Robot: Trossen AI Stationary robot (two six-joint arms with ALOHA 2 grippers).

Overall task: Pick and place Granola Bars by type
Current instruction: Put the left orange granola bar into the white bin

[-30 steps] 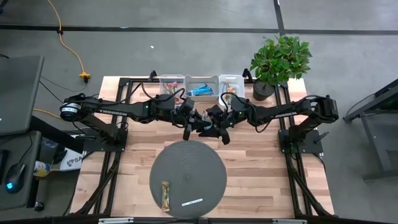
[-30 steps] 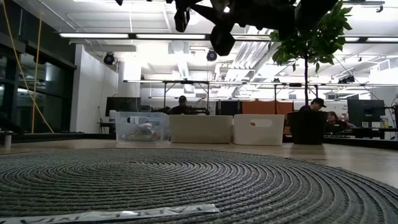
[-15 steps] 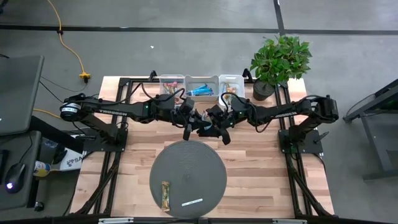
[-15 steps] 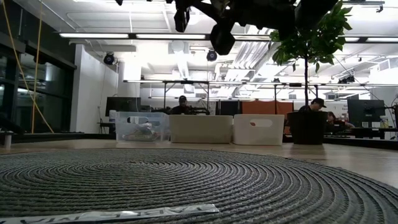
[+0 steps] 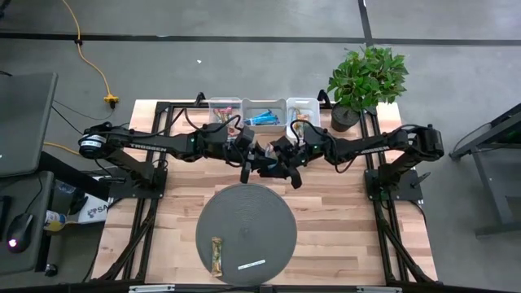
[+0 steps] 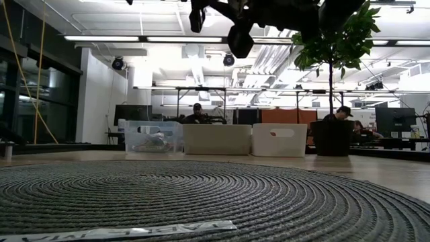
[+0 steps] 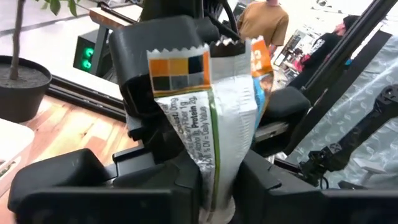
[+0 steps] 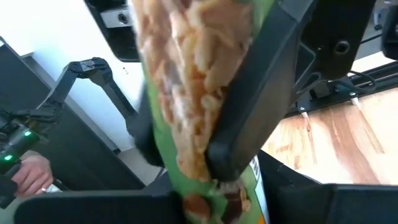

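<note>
Left wrist view | left pincer (image 7: 214,186) clamps granola bar (image 7: 208,118) | right pincer (image 8: 211,180) grips its far end | both above table (image 5: 342,220)

Granola bar (image 7: 211,124): silver-white wrapper back with dark print, orange top band bearing small black and grey squares, blue and orange patches at one edge; its front (image 8: 186,112) green with an oat-coloured orange-tan picture. Second bar (image 5: 216,255): brown-orange. Mat (image 5: 269,216): grey, concentric woven rings. Label strip (image 5: 251,264): white. Table (image 5: 342,220): pale wood planks. Bins (image 5: 264,104): one clear, two opaque off-white. Plant (image 5: 366,75): green leaves, black pot. Arms: black.
</note>
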